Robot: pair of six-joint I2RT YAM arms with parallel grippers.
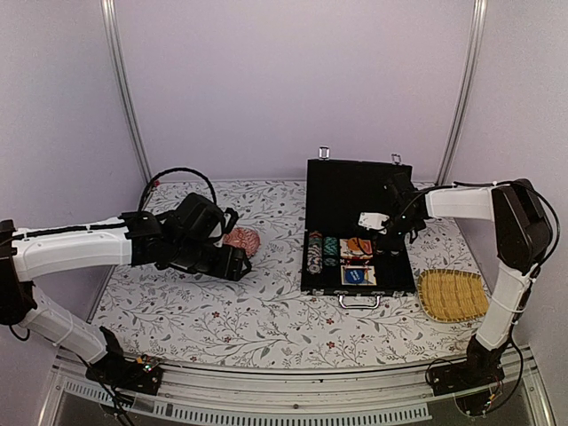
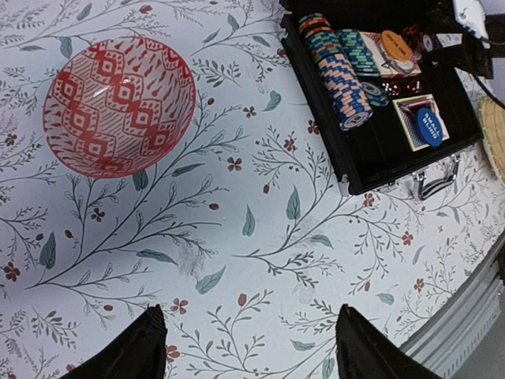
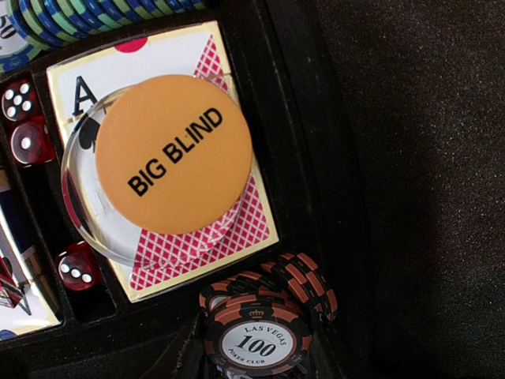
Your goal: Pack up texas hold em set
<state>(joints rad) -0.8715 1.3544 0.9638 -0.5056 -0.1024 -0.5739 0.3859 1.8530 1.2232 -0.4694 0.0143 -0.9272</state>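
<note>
Where the case lies: the case point(image 1: 359, 266) sits right of centre on the counter point(image 1: 222, 311), open, with its lid point(image 1: 351, 191) upright at the far side and its handle point(image 1: 359, 302) at the near edge.
Chips: rows of chips point(image 1: 315, 253) lie on edge in the left part of the case.
Deck: the deck point(image 3: 237, 229) is in a slot right of the chips, with red dice point(image 3: 20, 118) just beside it.
Orange disc: the orange disc point(image 3: 173, 154), printed BIG BLIND, rests flat on a clear disc on top of the deck.
100 chip: a short red-and-black stack topped by a 100 chip point(image 3: 256, 343) is just beside the deck, close under the right wrist camera.
Blue disc: the blue disc point(image 2: 428, 128) lies in the near middle part of the case.
Right claw: the right claw point(image 1: 389, 234) hangs over the right part of the case, just right of the orange disc. I cannot tell how far open it is or whether it has hold of anything.
Left claw: the left claw point(image 2: 251, 312) is spread wide over bare counter with nothing between its fingers point(image 2: 146, 347), well left of the case.
Bowl: the patterned bowl point(image 2: 118, 106) sits just beside the left claw, on its far side.
Tray: the woven tray point(image 1: 453, 295) lies right of the case at the near side.
</note>
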